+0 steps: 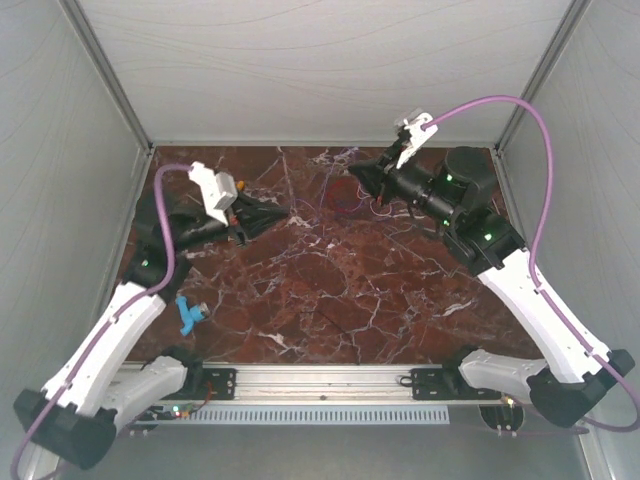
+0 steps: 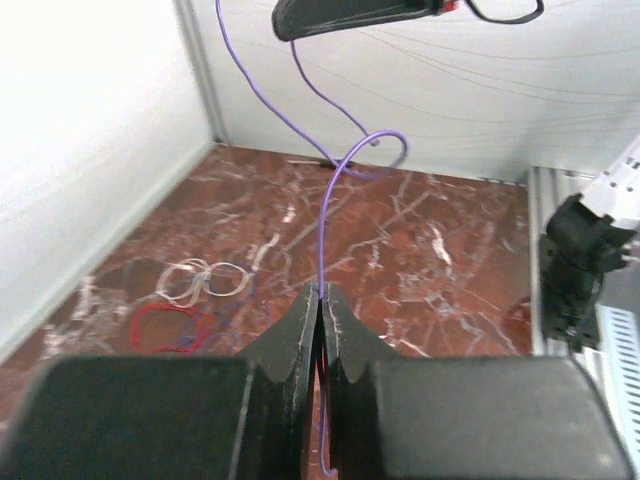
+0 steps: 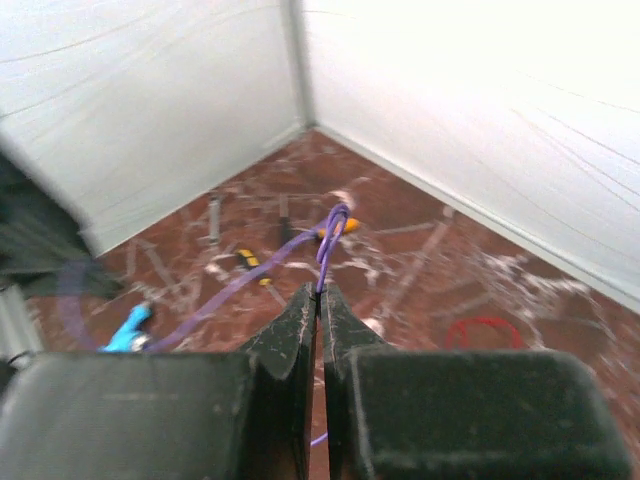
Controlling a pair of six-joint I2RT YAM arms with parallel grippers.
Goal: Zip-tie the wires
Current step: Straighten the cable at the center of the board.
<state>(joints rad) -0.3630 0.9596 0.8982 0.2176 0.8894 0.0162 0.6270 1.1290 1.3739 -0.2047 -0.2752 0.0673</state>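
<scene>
My left gripper (image 1: pixel 282 213) (image 2: pixel 322 290) is shut on a thin purple wire (image 2: pixel 322 215). The wire rises to a knotted loop (image 2: pixel 378 152) and runs on to my right gripper (image 1: pixel 352 172) (image 2: pixel 350 15), held above the table. In the right wrist view my right gripper (image 3: pixel 318 290) is shut on the same purple wire (image 3: pixel 333 228), which trails left toward the other arm. The remaining wires lie loose on the marble: whitish loops (image 2: pixel 205 280) and a red loop (image 2: pixel 170 328) (image 3: pixel 485 333). In the top view the thin strands (image 1: pixel 345 200) show faintly between the two grippers.
The marble table (image 1: pixel 330 290) is enclosed by white walls on three sides. A blue object (image 1: pixel 188 312) (image 3: pixel 130 328) lies near the left arm. A yellow-handled tool (image 3: pixel 250 265) lies on the table beyond the right gripper. A metal rail (image 1: pixel 330 378) runs along the near edge.
</scene>
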